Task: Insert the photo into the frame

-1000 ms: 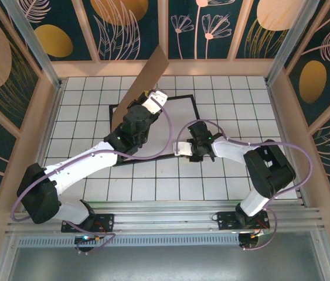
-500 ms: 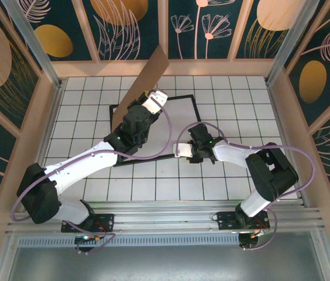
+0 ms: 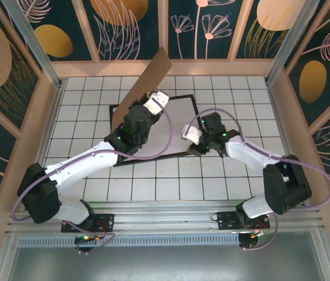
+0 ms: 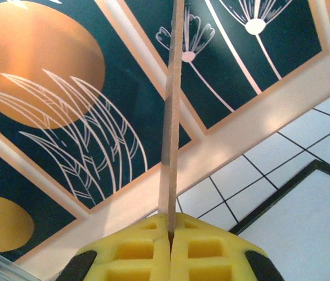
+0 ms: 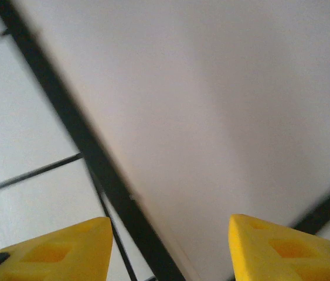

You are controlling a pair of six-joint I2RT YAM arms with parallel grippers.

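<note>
- Right, top external: left gripper (image 3: 153, 100) clamps the brown backing board (image 3: 147, 82), tilted up toward 12. The frame (image 3: 179, 96) lies flat beneath, long axis 9-to-3. The right gripper (image 3: 189, 133) sits at its 3 o'clock edge and is the nearer arm.
- Left wrist: pinched on the board's edge, frame corner at 4.
- Right wrist: jaws apart over the frame's rim. Cannot tell if the pale sheet (image 5: 223, 105) inside is the photo.

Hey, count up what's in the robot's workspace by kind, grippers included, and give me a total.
Grippers: 2 (left gripper shut on the board, right gripper with jaws open)
Black-rimmed frame: 1
White sheet inside it: 1
Brown board: 1
Total: 5
</note>
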